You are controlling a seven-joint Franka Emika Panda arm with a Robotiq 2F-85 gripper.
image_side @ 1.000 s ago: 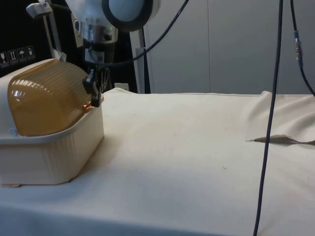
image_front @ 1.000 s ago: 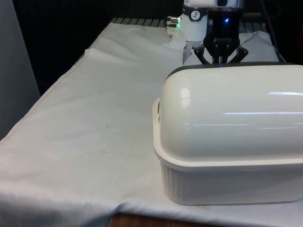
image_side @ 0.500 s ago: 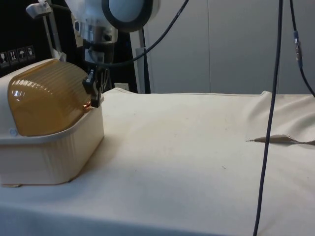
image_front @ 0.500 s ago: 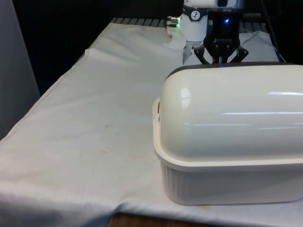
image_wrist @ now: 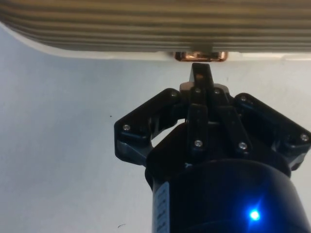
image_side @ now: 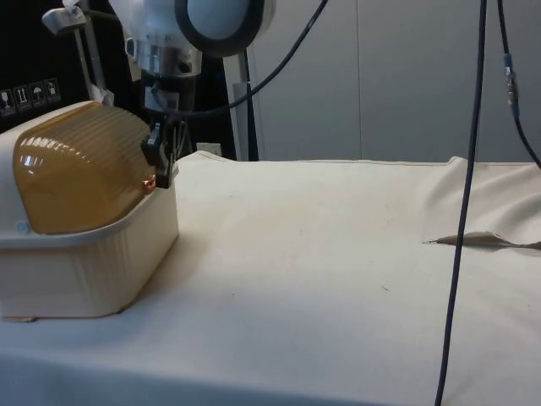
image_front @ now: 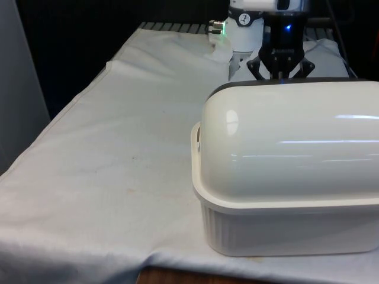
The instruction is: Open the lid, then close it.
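While lid is down:
Box [image_front: 284, 228]: lower right of front view, on cloth [image_front: 118, 148].
Lid [image_side: 80, 165]: amber, ribbed, closed over box.
Gripper [image_wrist: 201, 73]: fingers pressed together, tips just beside lid's small tab [image_wrist: 200, 56], holding nothing.

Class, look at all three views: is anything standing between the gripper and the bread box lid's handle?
Nothing visible does. The gripper sits right at the small handle tab on the lid edge, with just bare white cloth beneath and around it.
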